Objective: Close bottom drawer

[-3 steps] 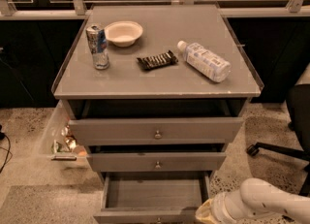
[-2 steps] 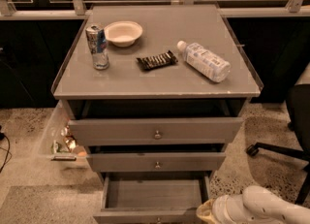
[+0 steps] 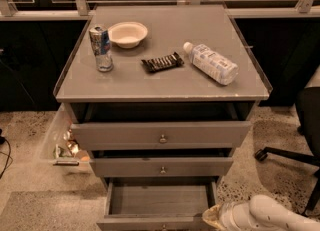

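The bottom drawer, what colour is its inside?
Grey inside the bottom drawer, camera view; the gripper is at its front right corner.

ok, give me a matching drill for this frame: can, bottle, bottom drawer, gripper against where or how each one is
Things:
1. can
2. bottle
3. bottom drawer
4. gripper

Places or states:
A. pulled out, inside showing
B. standing upright beside the bowl
C. low on the right of the view, by the drawer's front right corner
D. lying on its side

Pairs: 1-B, 2-D, 3-A, 4-C
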`<state>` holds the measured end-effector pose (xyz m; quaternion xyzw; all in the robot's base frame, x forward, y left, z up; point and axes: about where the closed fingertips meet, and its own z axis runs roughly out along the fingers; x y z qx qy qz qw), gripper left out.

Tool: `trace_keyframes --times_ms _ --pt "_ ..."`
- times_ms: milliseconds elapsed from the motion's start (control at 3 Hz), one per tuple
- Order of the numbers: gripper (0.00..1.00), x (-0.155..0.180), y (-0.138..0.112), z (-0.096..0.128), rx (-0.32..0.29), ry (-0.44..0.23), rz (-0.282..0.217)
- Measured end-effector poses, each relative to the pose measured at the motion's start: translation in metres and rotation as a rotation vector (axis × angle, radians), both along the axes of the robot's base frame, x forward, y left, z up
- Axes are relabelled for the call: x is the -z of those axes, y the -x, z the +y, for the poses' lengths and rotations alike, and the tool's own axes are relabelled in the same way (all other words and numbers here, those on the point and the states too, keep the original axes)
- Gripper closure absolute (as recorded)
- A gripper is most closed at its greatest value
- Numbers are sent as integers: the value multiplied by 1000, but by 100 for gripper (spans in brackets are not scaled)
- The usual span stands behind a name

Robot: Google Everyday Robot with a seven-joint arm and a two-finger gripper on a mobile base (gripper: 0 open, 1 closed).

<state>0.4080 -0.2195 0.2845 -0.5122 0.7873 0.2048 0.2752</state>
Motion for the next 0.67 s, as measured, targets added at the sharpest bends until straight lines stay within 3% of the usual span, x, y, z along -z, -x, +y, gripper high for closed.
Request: trace_keyframes --times_ms 667 --pt "100 79 10 24 -9 -3 73"
